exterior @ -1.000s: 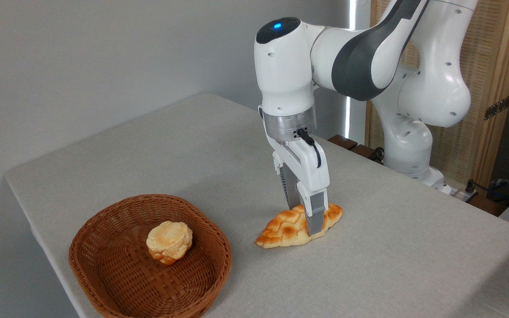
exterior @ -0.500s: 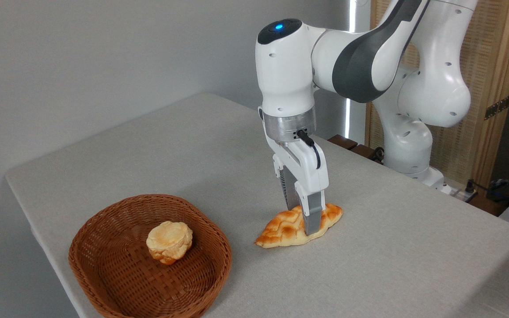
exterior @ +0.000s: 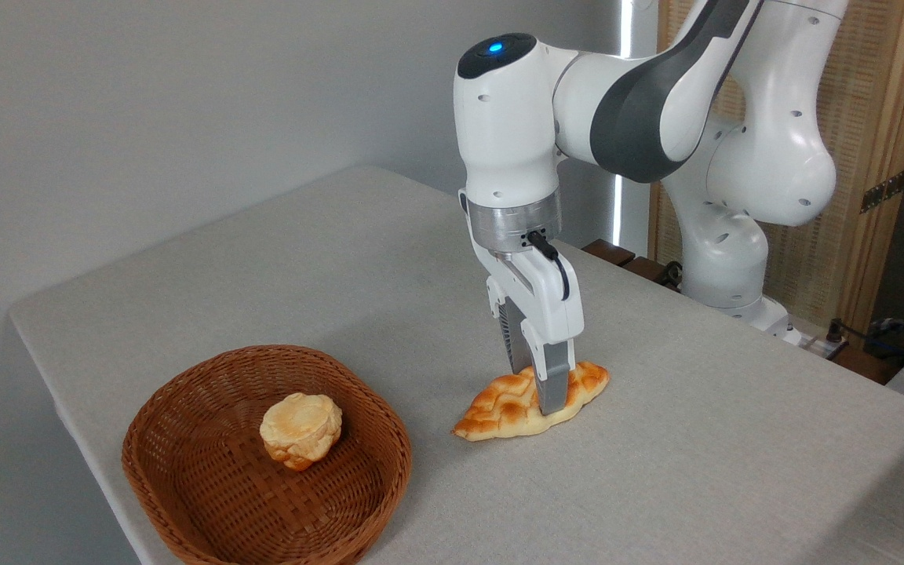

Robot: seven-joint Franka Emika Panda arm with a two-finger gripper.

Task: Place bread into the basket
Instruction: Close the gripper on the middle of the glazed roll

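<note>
The bread (exterior: 497, 406), a golden braided loaf with pointed ends, lies on the grey table to the right of the basket. My gripper (exterior: 537, 392) comes straight down on its right half, one finger on the near side and one on the far side, pressed against the crust. The loaf still rests on the tabletop. The brown wicker basket (exterior: 155, 408) stands at the front left corner, about a hand's width from the loaf's left tip.
A small round pale bun (exterior: 300, 429) sits inside the basket. The table's left edge (exterior: 52, 377) runs just to the left of the basket. The arm's base (exterior: 727, 267) and a wooden screen (exterior: 876, 157) stand at the back right.
The fingers have drawn together on the loaf, the near finger moving left against the crust. The loaf and basket have stayed where they were.
</note>
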